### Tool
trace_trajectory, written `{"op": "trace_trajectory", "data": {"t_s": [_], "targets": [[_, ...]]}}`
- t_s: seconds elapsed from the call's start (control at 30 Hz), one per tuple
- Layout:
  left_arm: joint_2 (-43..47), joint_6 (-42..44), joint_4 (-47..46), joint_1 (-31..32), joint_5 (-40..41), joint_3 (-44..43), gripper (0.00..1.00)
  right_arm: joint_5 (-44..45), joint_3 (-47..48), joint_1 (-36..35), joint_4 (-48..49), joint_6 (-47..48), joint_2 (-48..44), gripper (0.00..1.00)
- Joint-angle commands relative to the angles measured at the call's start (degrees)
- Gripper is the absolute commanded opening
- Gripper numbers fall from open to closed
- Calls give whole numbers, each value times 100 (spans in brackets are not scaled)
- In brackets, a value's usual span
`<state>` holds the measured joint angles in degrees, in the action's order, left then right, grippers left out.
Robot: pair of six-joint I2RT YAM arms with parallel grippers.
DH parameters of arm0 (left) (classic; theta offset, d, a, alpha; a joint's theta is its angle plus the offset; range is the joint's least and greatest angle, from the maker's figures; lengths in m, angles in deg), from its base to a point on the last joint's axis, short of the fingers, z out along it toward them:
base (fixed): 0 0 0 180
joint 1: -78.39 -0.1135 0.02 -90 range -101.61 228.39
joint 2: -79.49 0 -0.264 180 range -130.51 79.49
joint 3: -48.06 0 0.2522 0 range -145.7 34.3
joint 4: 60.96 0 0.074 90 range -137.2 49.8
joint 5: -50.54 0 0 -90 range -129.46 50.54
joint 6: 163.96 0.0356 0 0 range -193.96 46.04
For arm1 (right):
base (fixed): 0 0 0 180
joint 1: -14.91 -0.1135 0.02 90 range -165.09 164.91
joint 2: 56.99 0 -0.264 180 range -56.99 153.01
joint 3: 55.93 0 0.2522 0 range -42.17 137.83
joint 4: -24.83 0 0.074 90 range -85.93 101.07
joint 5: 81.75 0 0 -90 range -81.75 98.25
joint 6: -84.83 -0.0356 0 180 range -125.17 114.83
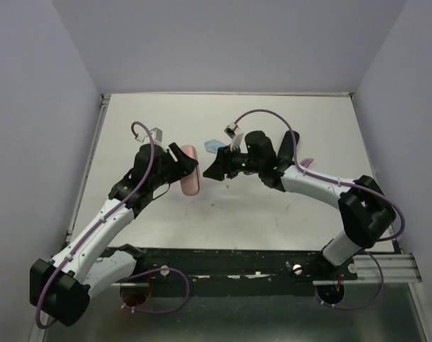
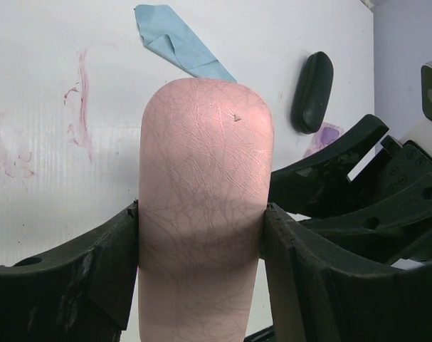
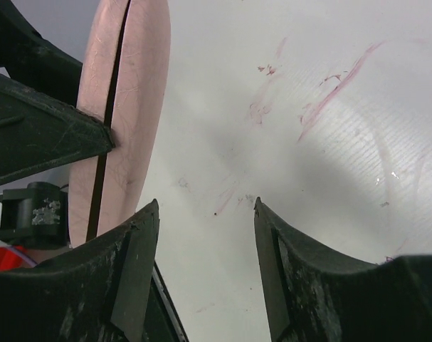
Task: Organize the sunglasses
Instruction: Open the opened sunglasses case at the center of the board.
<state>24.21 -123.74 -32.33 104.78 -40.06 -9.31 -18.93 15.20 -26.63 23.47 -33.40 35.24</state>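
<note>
My left claw (image 2: 201, 214) is closed across the width of the pink case (image 2: 205, 135), one finger on each long side. The case's long axis runs away from the wrist camera, with its rounded end pointing toward the blue cloth (image 2: 180, 44). My right claw (image 3: 206, 203) stands wide open with nothing between its fingers, just beside the pink case, over the surface (image 3: 329, 142). The pale purple sunglasses (image 2: 324, 135) lie on the surface just beside the near end of the black case (image 2: 312, 91). A finger of my right claw covers part of them, so I cannot tell their long axis or which way they point.
</note>
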Motion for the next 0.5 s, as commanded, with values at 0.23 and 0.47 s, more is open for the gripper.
{"op": "trace_trajectory", "data": {"t_s": [0.23, 0.47], "targets": [[-8, -93, -134, 77, 289, -165, 0, 108, 214, -249, -160, -253, -345, 64], [9, -128, -169, 112, 271, -156, 0, 90, 284, -363, -151, -350, -197, 65]]}}
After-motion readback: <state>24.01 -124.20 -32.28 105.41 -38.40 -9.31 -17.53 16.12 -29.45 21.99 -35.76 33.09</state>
